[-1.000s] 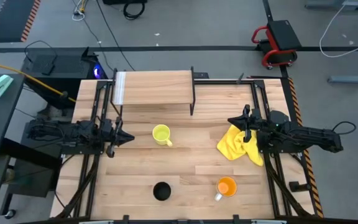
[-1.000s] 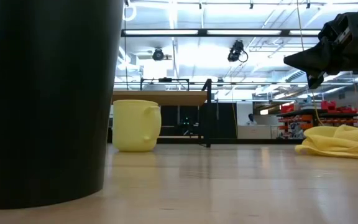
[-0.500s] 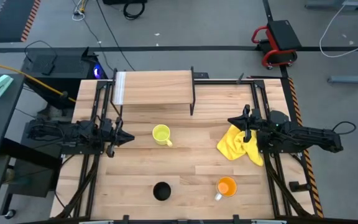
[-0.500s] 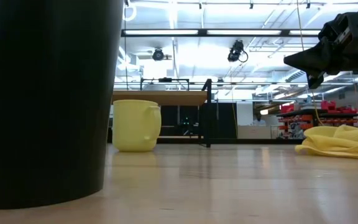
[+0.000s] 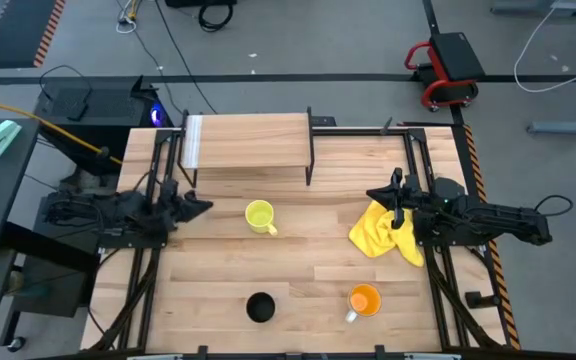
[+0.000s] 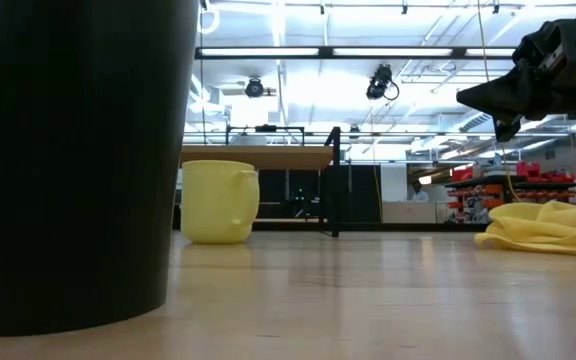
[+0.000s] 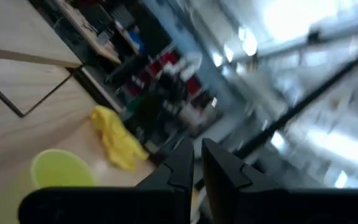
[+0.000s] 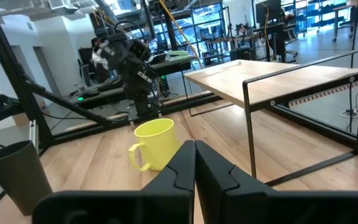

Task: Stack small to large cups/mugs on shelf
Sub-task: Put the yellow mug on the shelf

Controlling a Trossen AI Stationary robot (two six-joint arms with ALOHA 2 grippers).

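**Cups on the table, shelf bare**

The yellow handled mug [image 5: 259,215] stands mid-table, the wood-topped black-legged shelf [image 5: 248,141] at its 12 o'clock. My left gripper [image 5: 200,207], fingers seemingly together though blurred, hovers at its 9; my right gripper [image 5: 376,194], pinched together, at 3.

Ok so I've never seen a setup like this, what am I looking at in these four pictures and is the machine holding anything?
It is a robot with two dark arms at a wooden table. One picture looks straight down, one sits at table height, and two come from cameras on the wrists. The left gripper hangs near the table's left edge, and the right gripper hangs above a yellow cloth. Both are shut and hold nothing. On the table stand a yellow mug, an orange mug and a black cup, which fills the left of the low view. At the back stands a small raised shelf with nothing on it.
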